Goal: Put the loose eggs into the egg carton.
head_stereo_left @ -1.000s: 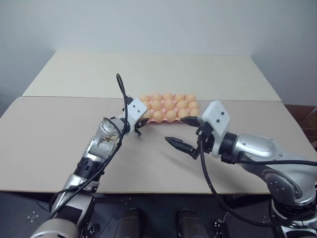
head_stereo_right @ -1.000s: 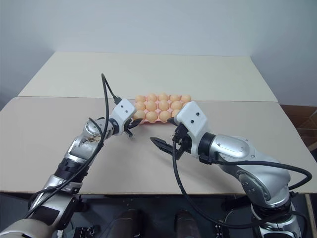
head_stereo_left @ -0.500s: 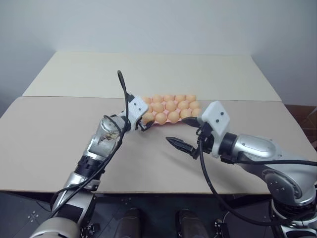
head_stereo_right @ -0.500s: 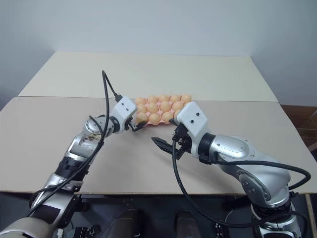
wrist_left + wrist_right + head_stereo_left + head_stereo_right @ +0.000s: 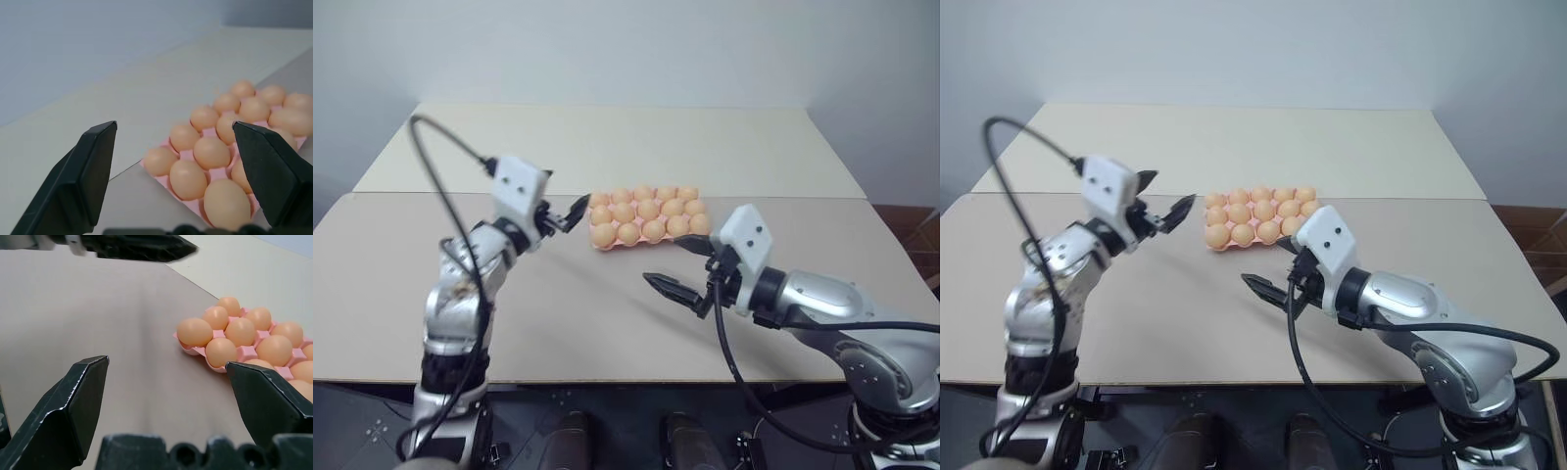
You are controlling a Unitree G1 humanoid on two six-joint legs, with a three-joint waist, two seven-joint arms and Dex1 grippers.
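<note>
The left gripper (image 5: 564, 215) is held up with its fingers wide apart, and the right gripper (image 5: 676, 268) hangs lower, wide too.

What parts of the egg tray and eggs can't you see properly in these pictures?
- Near right corner of the egg carton: in the right eye view the right gripper covers it, so a cup there cannot be checked in that view.
- Right end of the carton: in the left wrist view the left gripper's finger and the picture edge cut it off.
- Eggs at the carton's far end: cut off by the right wrist view's edge.
</note>
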